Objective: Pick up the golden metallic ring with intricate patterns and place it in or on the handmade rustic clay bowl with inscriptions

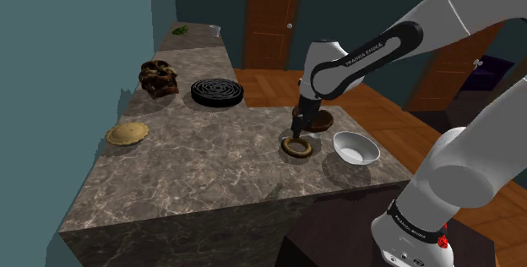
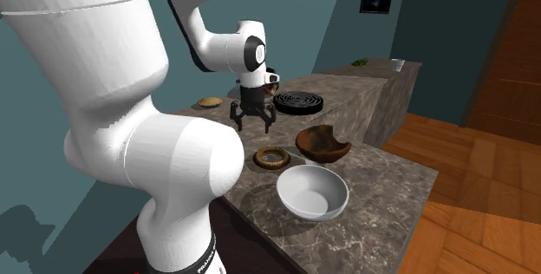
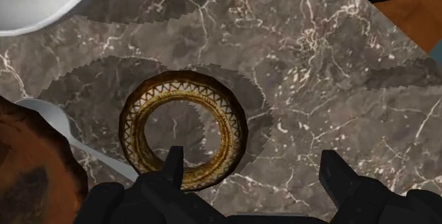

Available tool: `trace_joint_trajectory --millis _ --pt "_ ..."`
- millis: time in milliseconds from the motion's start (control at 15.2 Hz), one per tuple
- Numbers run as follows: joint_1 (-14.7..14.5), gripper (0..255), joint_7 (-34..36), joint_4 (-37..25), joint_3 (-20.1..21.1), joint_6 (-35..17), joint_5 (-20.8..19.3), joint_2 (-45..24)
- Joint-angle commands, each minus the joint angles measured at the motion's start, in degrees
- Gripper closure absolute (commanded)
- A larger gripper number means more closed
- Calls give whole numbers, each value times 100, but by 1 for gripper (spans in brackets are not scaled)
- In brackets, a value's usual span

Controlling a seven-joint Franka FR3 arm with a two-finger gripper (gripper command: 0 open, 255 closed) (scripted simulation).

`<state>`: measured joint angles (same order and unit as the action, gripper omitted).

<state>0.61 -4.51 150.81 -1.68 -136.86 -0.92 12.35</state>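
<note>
Just beneath the parted, empty jaws, under one finger (image 3: 172, 164): patterned gold ring (image 3: 185, 88), flat on the marble table (image 1: 194, 172), hole upward, no long axis. In the shoulder view, at 7 o'clock from the brown clay bowl (image 1: 322, 123), white bowl (image 1: 355, 148) at the ring's 3 o'clock; both bowls empty.

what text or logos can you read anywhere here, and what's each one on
"FRANKA EMIKA": on the arm, along its dark forearm joint.
"FRANKA EMIKA": on the black band low on the arm; small, barely legible.
No letters on the ring, only a zigzag pattern.
No inscription can be read on the brown bowl.
</note>
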Motion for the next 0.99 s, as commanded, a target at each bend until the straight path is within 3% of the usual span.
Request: trace_joint_trajectory --millis 0,264,924 --pt "-7 0 -55 -128 -17 -405 26 -555" --pt "-8 0 -195 -414 -37 -1070 110 -1569" --pt "4 0 -247 -432 -17 -1769 171 -2294"
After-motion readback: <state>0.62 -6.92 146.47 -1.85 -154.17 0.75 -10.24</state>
